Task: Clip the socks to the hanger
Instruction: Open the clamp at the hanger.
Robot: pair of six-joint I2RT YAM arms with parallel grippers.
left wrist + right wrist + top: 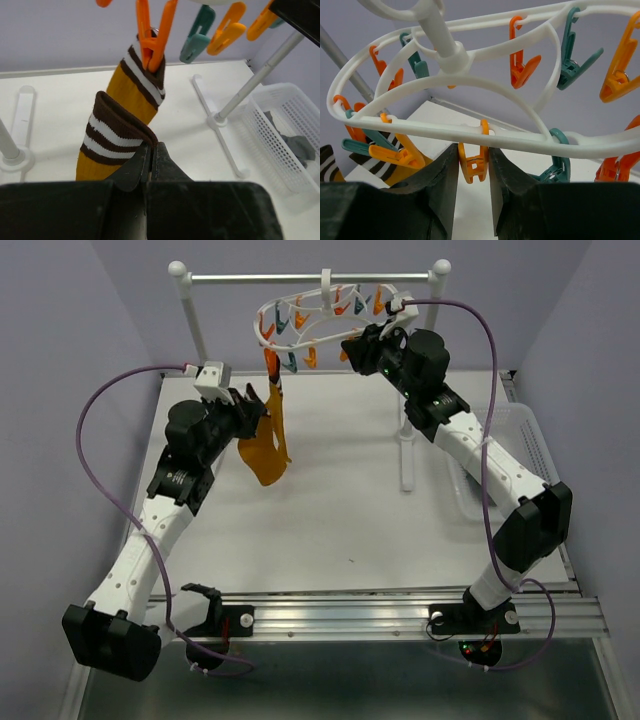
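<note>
The left gripper (150, 159) pinches one sock (112, 137) by its cuff. A second sock (140, 85) hangs just beyond and above, from a clip (152, 42). The basket (280, 145) lies to this gripper's right. The right gripper (474, 156) has another clip (474, 167) between its fingers, directly under the hanger (520, 139) frame.

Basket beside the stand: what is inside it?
The basket holds dark grey fabric, apparently socks; how many cannot be told, since the mesh wall and picture edge hide part.
</note>
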